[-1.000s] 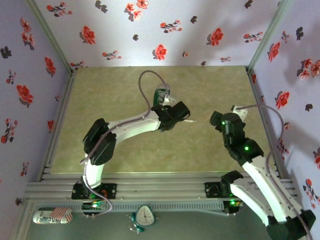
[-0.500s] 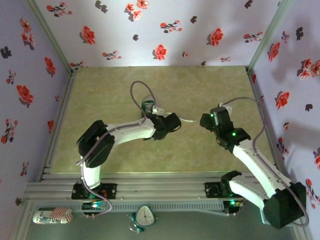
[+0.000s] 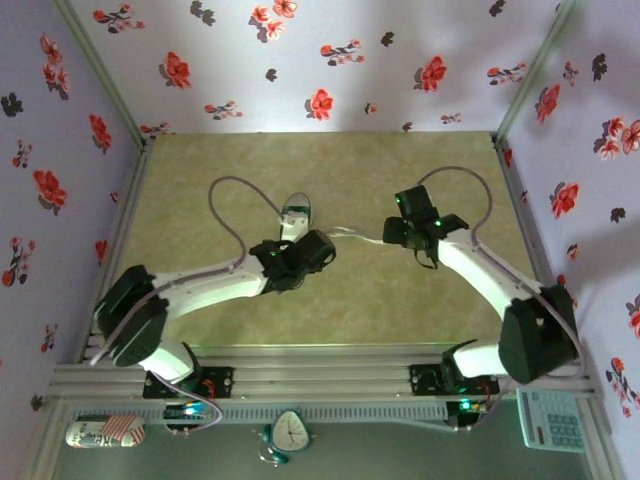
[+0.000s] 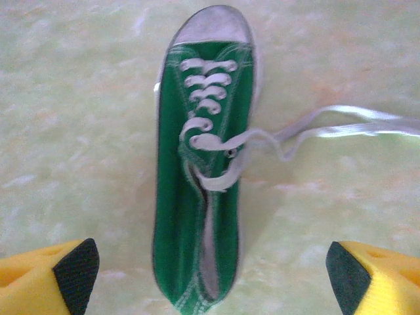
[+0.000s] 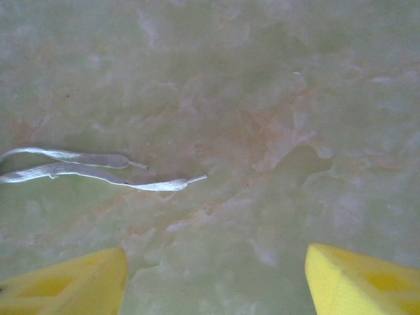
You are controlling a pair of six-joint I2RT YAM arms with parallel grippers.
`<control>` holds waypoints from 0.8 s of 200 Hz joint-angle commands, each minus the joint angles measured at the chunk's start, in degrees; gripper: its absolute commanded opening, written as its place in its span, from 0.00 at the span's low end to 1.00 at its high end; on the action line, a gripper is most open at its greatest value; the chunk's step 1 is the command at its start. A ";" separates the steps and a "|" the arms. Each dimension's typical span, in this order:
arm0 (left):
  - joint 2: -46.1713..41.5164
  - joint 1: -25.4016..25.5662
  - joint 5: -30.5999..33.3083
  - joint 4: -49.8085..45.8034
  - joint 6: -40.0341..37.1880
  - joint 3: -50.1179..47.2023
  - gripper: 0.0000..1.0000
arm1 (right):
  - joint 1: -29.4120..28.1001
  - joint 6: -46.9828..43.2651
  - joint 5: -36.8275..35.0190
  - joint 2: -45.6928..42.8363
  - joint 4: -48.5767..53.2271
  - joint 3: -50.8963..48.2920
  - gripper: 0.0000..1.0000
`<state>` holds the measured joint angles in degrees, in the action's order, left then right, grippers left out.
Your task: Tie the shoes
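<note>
Green sneaker (image 4: 200, 197) flat on the table (image 3: 200, 190), sole down, toe pointing away from the arms, about mid-table and directly below the left gripper (image 4: 213, 262). Laced through the eyelets, not yet knotted. Both laces (image 4: 341, 125) trailing off toward the right arm, side by side, tips loose on the table just ahead of the right gripper (image 5: 213, 279).

Left jaws wide apart and holding nothing, one pad on either side of the heel but clear of it. Right jaws apart as well, empty, hovering over bare table just short of the lace tips.

Probably the very start of the knot: taking one lace in each gripper.

To do it well:
- Pick a single lace, not the pair; too close together there to grab blindly.
- Come down with the right fingers straddling one lace, a little back from its tip.
- Close fully; thin, flat, slippery stuff.
- Bring the left gripper across to the other lace, nearer the eyelets.
- Lift gently; a light sneaker, likely to slide or tip if pulled hard.
- Keep some slack, then cross the laces over the tongue without dragging them out of the top eyelets.
</note>
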<state>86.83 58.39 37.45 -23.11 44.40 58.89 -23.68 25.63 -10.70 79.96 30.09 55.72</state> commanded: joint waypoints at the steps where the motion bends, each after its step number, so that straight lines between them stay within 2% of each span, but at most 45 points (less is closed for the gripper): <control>1: -5.25 -2.69 -7.48 10.27 -5.22 -4.50 0.93 | -0.22 -0.59 0.91 5.84 2.24 3.83 0.63; 15: -7.87 -5.78 -14.34 14.30 -6.14 -7.63 0.93 | -0.09 -3.99 1.71 10.76 2.95 6.93 0.54; 58: -12.59 -11.88 -22.05 16.35 -5.54 -12.77 0.93 | 1.70 -13.84 12.48 22.32 4.98 14.01 0.55; 113: -17.66 -14.34 -22.71 13.74 -5.94 -15.58 0.93 | 1.58 -20.42 15.98 28.51 5.76 19.32 0.68; 160: -20.60 -15.15 -22.71 12.06 -6.17 -17.32 0.93 | 1.75 -23.33 14.19 30.74 7.81 21.06 0.68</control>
<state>67.88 43.77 15.35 -9.93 39.86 42.68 -22.33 5.52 3.44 109.34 34.63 75.00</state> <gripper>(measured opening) 0.930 0.684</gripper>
